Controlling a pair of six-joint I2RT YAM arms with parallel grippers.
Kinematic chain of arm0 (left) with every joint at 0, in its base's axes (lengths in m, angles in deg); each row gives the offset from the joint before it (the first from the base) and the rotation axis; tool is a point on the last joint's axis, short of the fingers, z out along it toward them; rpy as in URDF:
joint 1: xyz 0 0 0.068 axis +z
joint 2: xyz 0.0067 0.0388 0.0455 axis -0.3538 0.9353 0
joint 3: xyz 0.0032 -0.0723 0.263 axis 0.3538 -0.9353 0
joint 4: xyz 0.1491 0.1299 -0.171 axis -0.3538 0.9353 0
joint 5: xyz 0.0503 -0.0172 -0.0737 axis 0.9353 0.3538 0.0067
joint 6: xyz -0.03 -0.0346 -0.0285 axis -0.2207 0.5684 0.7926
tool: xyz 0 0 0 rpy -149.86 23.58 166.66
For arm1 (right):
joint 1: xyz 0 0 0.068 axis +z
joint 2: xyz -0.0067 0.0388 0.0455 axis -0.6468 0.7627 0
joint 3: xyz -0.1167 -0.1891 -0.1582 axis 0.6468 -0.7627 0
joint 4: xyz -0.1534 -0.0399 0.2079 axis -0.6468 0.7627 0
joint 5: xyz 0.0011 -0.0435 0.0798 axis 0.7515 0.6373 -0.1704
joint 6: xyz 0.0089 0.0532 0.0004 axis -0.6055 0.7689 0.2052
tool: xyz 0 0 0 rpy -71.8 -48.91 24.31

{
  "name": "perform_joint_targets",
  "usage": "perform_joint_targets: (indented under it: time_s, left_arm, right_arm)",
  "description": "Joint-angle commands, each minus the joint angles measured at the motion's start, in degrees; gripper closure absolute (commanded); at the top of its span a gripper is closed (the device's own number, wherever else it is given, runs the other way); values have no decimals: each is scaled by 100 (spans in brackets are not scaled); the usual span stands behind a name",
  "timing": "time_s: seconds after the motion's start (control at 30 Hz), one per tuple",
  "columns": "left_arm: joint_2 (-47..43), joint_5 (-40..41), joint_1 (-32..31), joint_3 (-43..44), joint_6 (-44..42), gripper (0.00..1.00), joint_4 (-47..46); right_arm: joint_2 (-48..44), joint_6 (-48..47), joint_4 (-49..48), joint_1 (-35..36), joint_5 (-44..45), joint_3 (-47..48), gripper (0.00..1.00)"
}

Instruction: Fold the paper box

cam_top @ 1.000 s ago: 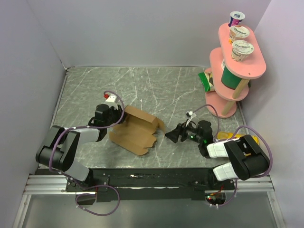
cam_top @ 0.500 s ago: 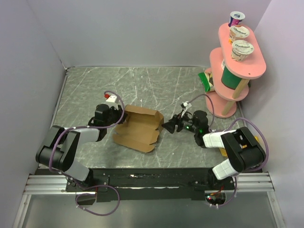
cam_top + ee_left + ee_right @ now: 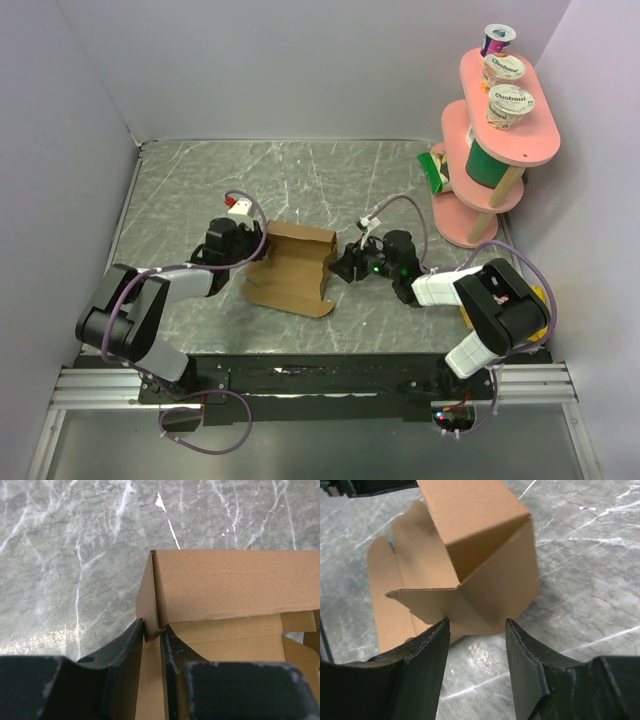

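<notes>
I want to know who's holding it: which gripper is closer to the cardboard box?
Left. The left gripper pinches the paper box by its left wall; the right gripper sits at its right end, fingers spread either side of a flap, not clamped.

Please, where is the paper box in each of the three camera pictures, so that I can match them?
Top external: paper box at the centre, between left gripper and right gripper.
Left wrist: paper box fills the right half, one wall pinched by the left gripper.
Right wrist: paper box at upper centre, a flap between the open right gripper.
Shared landmark: the grey marbled table under it.
</notes>
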Motion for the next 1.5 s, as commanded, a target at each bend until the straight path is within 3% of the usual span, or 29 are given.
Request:
perform_joint_targets:
  time_s: [0.0, 0.27, 0.6, 0.97, 1.13, 1.33, 1.47]
  left_arm:
    - [-170, 536, -272, 123, 21, 75, 265]
    - [-74, 1380, -739, 167, -23, 75, 415]
    - [-100, 1258, -809, 71, -102, 75, 284]
    - [-30, 1170, -862, 220, -251, 75, 459]
    - [-3, 1231, -871, 290, -251, 75, 538]
    - [23, 1406, -871, 439, -129, 75, 714]
    - [67, 1731, -862, 694, 205, 76, 1283]
  right_arm:
    - [103, -57, 16, 298, 734, 397, 45]
    - [358, 224, 60, 422, 1534, 679, 43]
    - [499, 120, 17, 405, 2229, 784, 36]
    - [710, -645, -414, 264, 1598, 1180, 36]
    - [806, -882, -231, 36, 1289, 1451, 31]
    - [991, -733, -29, -202, 595, 1663, 33]
    - [676, -479, 261, -193, 366, 1506, 21]
